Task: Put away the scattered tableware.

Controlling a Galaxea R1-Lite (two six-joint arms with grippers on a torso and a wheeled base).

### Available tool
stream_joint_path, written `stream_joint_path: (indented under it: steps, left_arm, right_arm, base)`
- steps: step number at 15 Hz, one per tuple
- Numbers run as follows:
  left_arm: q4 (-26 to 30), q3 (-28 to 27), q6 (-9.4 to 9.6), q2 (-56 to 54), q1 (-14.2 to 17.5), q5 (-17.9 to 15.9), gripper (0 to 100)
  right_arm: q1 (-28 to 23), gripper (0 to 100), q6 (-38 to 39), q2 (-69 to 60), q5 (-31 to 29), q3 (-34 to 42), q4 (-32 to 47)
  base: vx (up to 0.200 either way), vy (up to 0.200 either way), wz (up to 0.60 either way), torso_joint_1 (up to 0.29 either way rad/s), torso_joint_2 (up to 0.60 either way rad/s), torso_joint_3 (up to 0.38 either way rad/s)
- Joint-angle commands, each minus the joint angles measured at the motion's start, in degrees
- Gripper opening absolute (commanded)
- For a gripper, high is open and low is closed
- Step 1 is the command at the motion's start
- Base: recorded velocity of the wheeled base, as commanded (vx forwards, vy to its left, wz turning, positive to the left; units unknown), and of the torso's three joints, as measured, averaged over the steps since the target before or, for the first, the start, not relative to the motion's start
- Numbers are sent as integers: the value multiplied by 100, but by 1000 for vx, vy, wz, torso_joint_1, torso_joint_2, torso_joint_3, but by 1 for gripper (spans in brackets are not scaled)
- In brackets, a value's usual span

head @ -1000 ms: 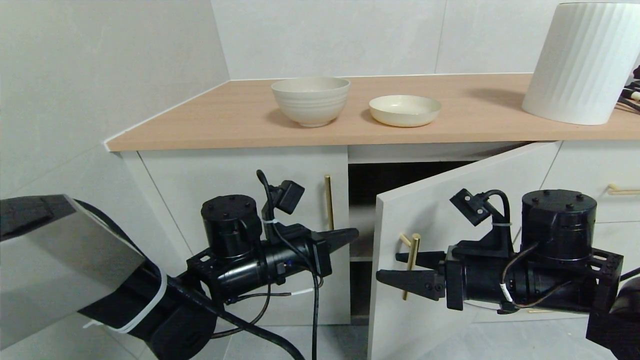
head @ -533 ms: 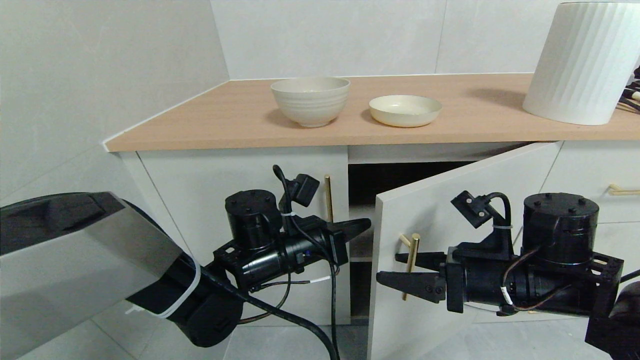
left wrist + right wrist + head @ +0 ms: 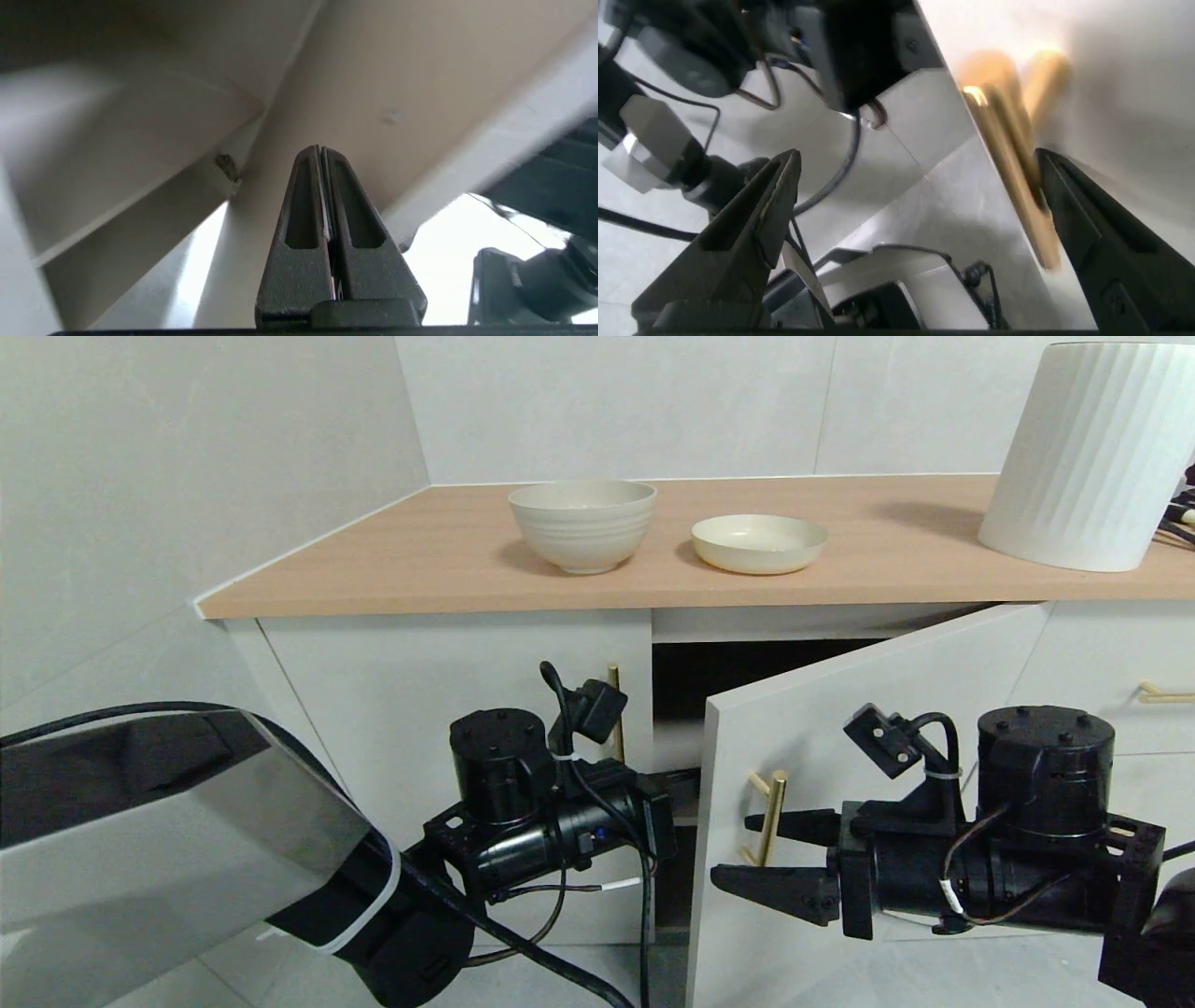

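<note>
Right gripper (image 3: 738, 847) spread wide, left gripper (image 3: 319, 163) pressed flat together, and neither has any tableware. Bowl (image 3: 581, 523) and shallow dish (image 3: 758, 541) sit side by side near the countertop's (image 3: 420, 569) front edge, untouched. Below them the cabinet door (image 3: 840, 709) stands half open. Its brass handle (image 3: 771, 812) lies between the right fingers, not pinched: a hook to swing it, I'd say. Left tip pokes into the dark gap at the door's free edge, likely to lever it wider. White ribbed container (image 3: 1092, 448) at the right end.

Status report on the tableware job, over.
Left gripper shut, tip at cabinet opening. Right gripper open at door handle. Bowl and dish on countertop. Door half open.
</note>
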Motion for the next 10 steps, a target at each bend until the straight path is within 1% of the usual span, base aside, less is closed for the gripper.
stream_joint_path:
  steps: [1, 4, 6, 8, 10]
  left_arm:
    - [0, 14, -6, -19, -119, -10, 0]
    - [0, 23, -6, -54, -163, -10, 0]
    - [0, 41, -15, -124, -198, -1, 0]
    - [0, 41, -6, -98, -207, -1, 0]
    - [0, 49, -15, -133, -259, -1, 0]
  right_arm:
    - [-101, 100, -25, -125, -52, 15, -48]
    - [-198, 100, -34, -195, -60, 15, -48]
    - [-268, 100, -43, -468, -60, 86, -48]
    - [-294, 100, -52, -1013, -60, 279, -4]
    - [-488, 100, -52, -1285, -60, 499, 13]
  base:
    - [0, 0, 0, 0, 0, 0]
    - [0, 0, 0, 0, 0, 0]
    - [0, 0, 0, 0, 0, 0]
    - [0, 0, 0, 0, 0, 0]
    - [0, 0, 0, 0, 0, 0]
